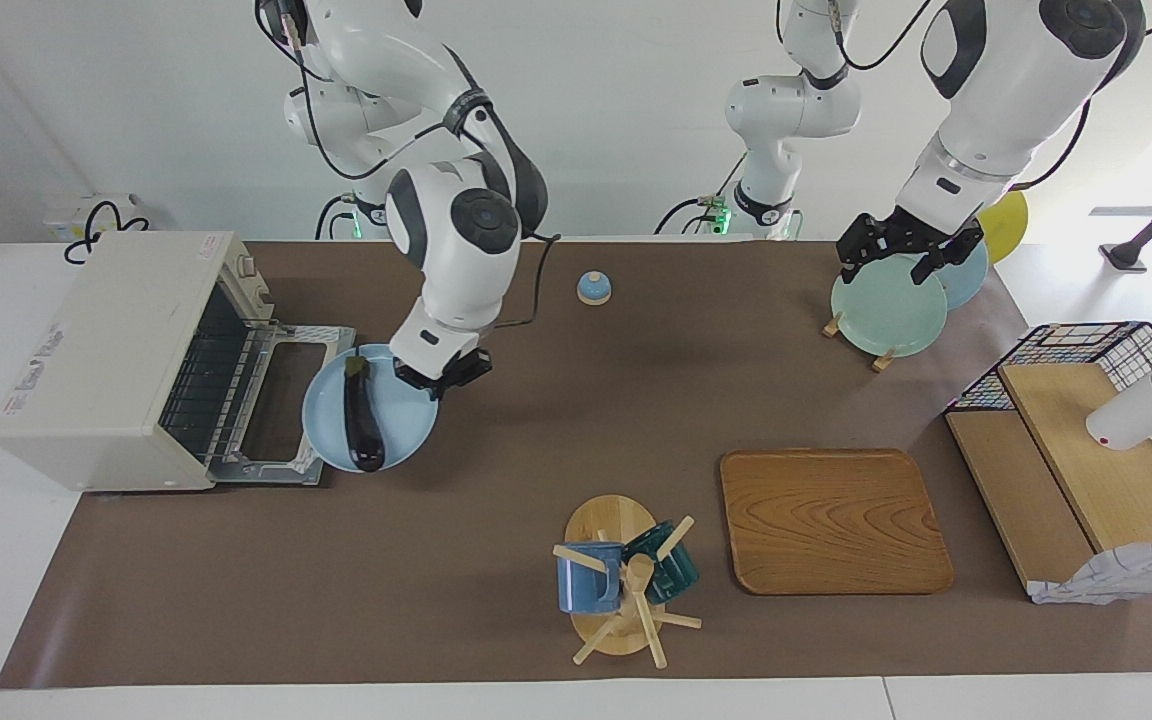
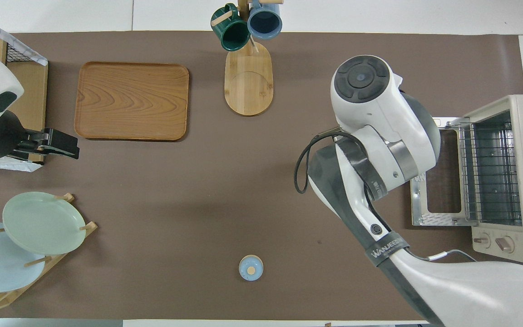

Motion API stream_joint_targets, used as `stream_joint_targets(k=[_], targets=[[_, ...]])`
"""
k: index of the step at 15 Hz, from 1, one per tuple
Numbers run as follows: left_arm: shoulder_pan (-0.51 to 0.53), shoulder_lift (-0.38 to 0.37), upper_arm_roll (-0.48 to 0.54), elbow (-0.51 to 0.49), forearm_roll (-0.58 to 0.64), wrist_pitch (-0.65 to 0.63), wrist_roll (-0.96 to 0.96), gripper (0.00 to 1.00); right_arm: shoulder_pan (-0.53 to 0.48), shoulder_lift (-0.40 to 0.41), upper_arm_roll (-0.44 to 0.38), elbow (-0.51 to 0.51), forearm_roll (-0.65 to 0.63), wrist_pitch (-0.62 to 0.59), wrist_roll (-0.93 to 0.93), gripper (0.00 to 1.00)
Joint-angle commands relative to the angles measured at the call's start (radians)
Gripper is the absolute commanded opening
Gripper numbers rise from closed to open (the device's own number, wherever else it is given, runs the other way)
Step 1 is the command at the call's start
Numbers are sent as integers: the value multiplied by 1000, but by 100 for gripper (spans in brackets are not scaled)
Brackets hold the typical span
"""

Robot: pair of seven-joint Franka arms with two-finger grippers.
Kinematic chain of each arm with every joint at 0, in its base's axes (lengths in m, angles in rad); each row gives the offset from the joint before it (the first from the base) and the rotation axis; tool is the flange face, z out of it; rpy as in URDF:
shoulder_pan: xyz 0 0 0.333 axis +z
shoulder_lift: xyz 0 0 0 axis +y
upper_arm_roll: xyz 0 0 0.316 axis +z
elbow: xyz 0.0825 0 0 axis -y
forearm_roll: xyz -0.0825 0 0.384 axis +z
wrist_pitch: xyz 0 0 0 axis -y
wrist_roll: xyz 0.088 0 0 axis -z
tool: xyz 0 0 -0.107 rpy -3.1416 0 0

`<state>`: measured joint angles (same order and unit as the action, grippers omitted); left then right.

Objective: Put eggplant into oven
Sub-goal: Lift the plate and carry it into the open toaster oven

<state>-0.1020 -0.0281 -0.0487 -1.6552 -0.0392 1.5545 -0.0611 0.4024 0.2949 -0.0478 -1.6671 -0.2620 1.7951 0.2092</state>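
The dark purple eggplant (image 1: 360,415) lies on a light blue plate (image 1: 406,428). My right gripper (image 1: 436,378) is shut on that plate's rim and holds it up in the air, over the edge of the oven's open drop-down door (image 1: 281,400). The cream-white oven (image 1: 106,355) stands at the right arm's end of the table, its wire rack showing. In the overhead view the right arm hides the plate and the eggplant, and the oven (image 2: 511,177) shows beside it. My left gripper (image 1: 904,258) waits open beside the plate rack.
A small blue bell (image 1: 593,288) sits near the robots at mid-table. A wooden tray (image 1: 831,520) and a mug tree (image 1: 621,580) with two mugs lie farther out. A plate rack with a green plate (image 1: 888,305) and a wire basket (image 1: 1086,345) stand at the left arm's end.
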Motion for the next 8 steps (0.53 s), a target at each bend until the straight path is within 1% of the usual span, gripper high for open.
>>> stream_joint_targets(k=[1,4,5,7,8], targets=[[4,-13,3,-5,-16,3,-5,100,-54,-115,14,-193,-17,99,-37,0],[4,-13,3,-5,-16,3,-5,100,-140,-198,16,-333,-17,193,-108,0],[4,-13,3,-6,-16,3,-5,100,-152,-213,14,-358,-17,204,-134,0],[4,-13,3,-5,-16,3,-5,100,-201,-230,16,-371,-16,185,-142,0],[4,-13,3,-5,-16,3,-5,100,-208,-256,14,-399,-16,184,-145,0]])
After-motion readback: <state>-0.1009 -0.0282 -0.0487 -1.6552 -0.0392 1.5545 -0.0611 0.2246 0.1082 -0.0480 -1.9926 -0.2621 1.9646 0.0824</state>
